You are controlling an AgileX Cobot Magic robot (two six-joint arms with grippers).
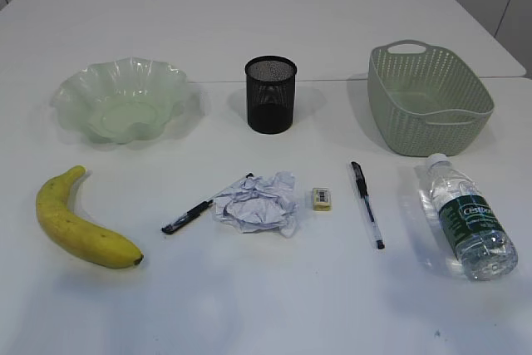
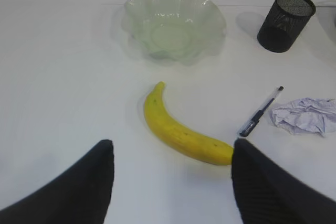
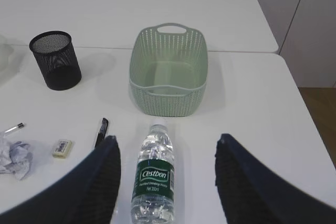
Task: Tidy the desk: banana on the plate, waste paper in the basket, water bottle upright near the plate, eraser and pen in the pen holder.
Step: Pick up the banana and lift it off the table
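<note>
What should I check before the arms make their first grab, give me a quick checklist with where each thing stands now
1. Left pincer open, nothing held: ok.
2. Right pincer open, nothing held: ok.
3. Banana lies free on the table ahead of the left pincer, apart from the nearby pen: ok.
4. Plate has nothing on it, ready for the banana: ok.
5. Water bottle lies on its side, cap toward the basket, lined up between the right fingers: ok for a grasp, not yet upright.
6. Bottle cap screwed tight: cannot tell.
</note>
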